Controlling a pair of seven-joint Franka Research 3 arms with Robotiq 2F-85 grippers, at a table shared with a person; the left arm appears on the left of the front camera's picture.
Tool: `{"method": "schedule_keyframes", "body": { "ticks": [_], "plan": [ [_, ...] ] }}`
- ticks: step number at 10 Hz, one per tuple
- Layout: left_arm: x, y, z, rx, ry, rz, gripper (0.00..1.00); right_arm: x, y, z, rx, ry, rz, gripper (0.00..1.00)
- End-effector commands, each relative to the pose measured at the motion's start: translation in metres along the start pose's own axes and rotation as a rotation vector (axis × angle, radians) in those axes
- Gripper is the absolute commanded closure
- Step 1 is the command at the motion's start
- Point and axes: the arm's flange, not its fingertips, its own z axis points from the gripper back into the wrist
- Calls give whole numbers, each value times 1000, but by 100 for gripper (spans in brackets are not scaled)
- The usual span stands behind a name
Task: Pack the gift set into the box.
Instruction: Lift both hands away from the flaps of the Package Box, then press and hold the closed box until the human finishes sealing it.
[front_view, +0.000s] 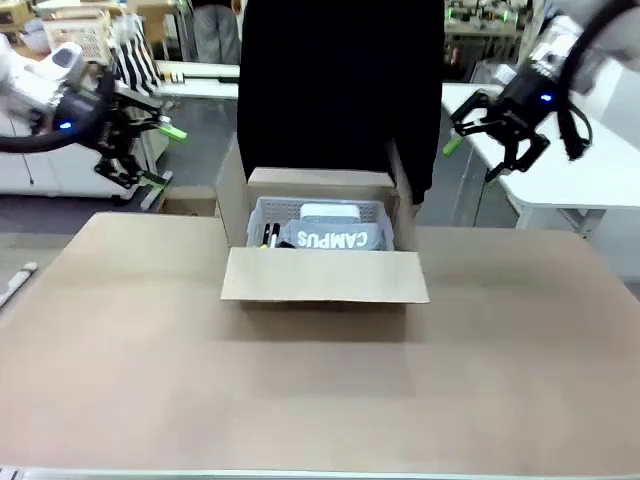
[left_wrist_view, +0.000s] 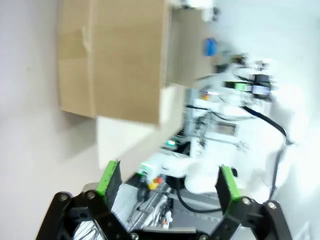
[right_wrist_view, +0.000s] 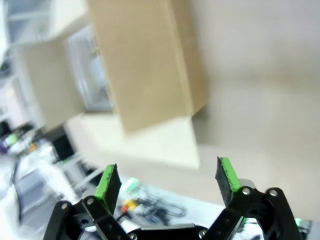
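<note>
Jaws on both arms stand wide apart and empty, high above the counter's (front_view: 300, 400) far corners. The gift set (front_view: 330, 236) already lies inside the box (front_view: 325, 276) at mid far edge. Folding its flaps shut probably comes next.

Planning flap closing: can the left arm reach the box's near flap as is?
Probably yes. The left tool hangs open, above and left of the box. Its near flap lies folded out toward the robot, with nothing between them. The person stands behind the box.
</note>
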Motion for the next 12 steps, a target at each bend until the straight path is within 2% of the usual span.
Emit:
{"method": "schedule_keyframes", "body": {
  "ticks": [1,2,3,4,12],
  "plan": [
    [-34,28,35,-334,126,1,0,-45,-72,44,438,115,12,0],
    [-36,36,44,-454,120,53,0,-46,-96,57,589,146,-89,0],
    [-31,46,52,-556,68,52,0,-40,-113,61,692,139,-160,0],
    [-45,10,48,-320,55,-37,0,-55,-60,61,351,43,2,0],
    [-45,10,48,-320,55,-37,0,-55,-60,61,351,43,2,0]
  ]
}}
